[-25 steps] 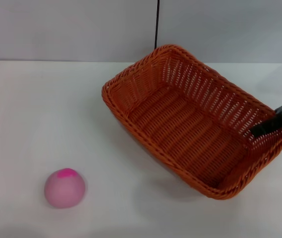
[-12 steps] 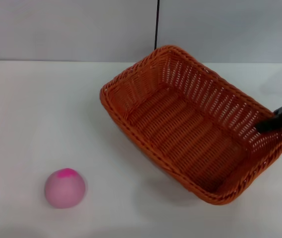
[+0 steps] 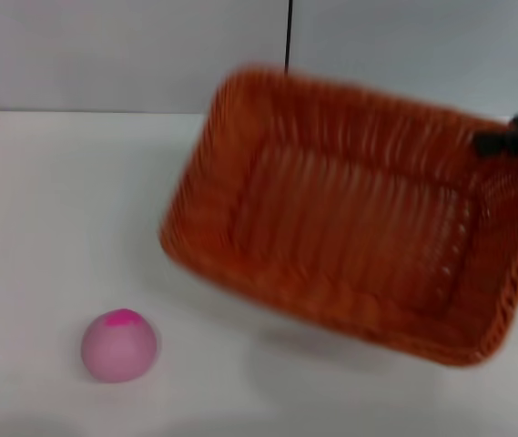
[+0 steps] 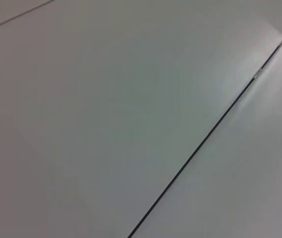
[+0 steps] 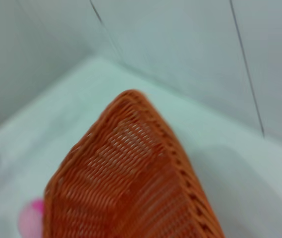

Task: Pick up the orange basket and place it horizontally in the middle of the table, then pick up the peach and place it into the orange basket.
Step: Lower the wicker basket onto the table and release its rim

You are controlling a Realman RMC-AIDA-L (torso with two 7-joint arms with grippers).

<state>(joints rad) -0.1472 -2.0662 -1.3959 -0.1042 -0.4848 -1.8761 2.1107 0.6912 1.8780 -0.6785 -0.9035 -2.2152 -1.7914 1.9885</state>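
Observation:
The orange basket point(image 3: 350, 218) hangs tilted above the white table point(image 3: 49, 209), right of centre, blurred by motion. My right gripper point(image 3: 493, 142) is shut on its far right rim, and only a dark finger shows at the frame's edge. The pale-pink peach point(image 3: 119, 345) with its magenta tip rests on the table at the near left, well apart from the basket. In the right wrist view the orange basket point(image 5: 126, 183) fills the foreground, with the peach point(image 5: 30, 220) peeking out beside it. My left gripper is out of view; its wrist camera shows only wall panels.
A grey wall point(image 3: 131, 55) with a dark vertical seam point(image 3: 289, 36) stands behind the table. Bare tabletop stretches across the left half and along the front edge.
The basket has been lifted and swung with the right gripper. Its gripped end rose toward the far right and the whole basket turned toward a level, sideways line. The peach stayed put.

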